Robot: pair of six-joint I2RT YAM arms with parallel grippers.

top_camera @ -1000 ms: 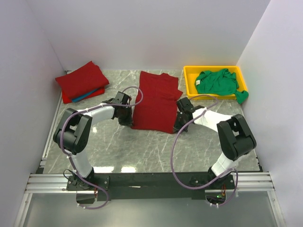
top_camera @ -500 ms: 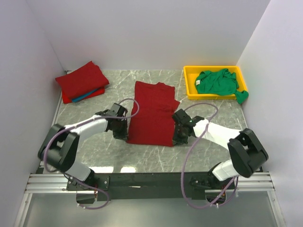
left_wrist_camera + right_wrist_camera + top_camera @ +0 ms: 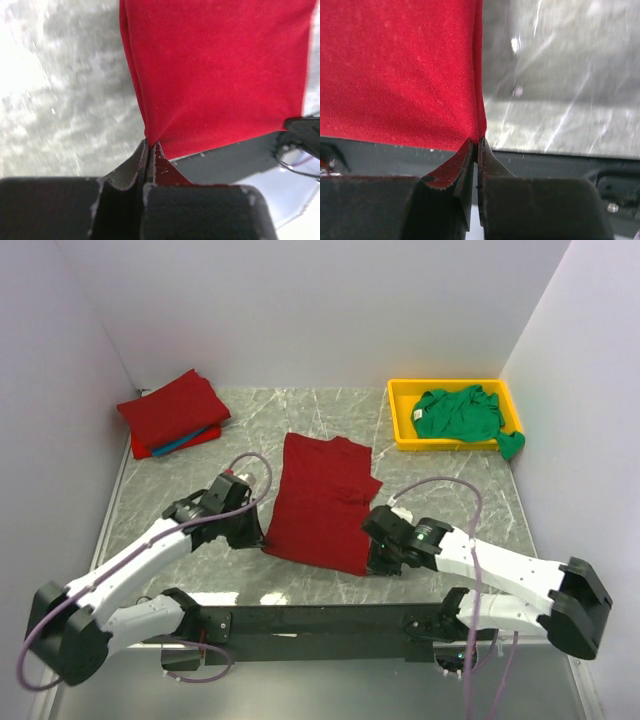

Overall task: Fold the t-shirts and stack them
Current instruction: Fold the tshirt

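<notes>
A dark red t-shirt (image 3: 322, 500) lies folded lengthwise in the middle of the table. My left gripper (image 3: 258, 536) is shut on its near left corner, seen pinched in the left wrist view (image 3: 148, 142). My right gripper (image 3: 376, 560) is shut on its near right corner, seen in the right wrist view (image 3: 479, 140). The shirt's near edge is held up above the table, just short of the front rail. A stack of folded dark red shirts (image 3: 172, 408) with a blue one (image 3: 185, 441) between lies at the back left. A bright green shirt (image 3: 460, 414) lies crumpled in the tray.
The yellow tray (image 3: 400, 430) stands at the back right, the green shirt's sleeve hanging over its right rim. White walls close in the table on three sides. The black front rail (image 3: 320, 620) runs along the near edge.
Both grippers have pulled the red shirt toward the near edge of the table. The arms have stretched out low and the shirt's near edge is now just short of the front rail.
</notes>
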